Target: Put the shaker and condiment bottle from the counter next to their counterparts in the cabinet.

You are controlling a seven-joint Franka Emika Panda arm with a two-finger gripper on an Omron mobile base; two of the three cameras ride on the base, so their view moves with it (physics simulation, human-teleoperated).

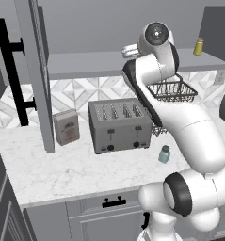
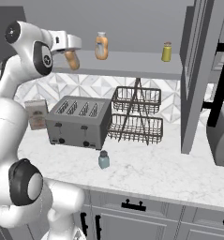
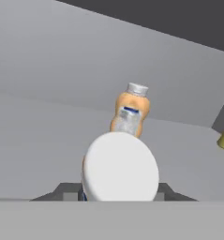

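My gripper is shut on the condiment bottle, an orange squeeze bottle held tilted at the left end of the cabinet shelf. In the hand view its white cap sits between my fingertips. The matching orange bottle stands on the shelf just right of it. The yellow-olive shaker stands further right on the shelf. The pale teal shaker stands upright on the counter in front of the toaster. In the left base view my own arm hides most of the gripper.
A grey toaster and a two-tier wire basket rack stand at the back of the counter. A small box leans at the wall left of the toaster. The open cabinet door hangs at the shelf's right end.
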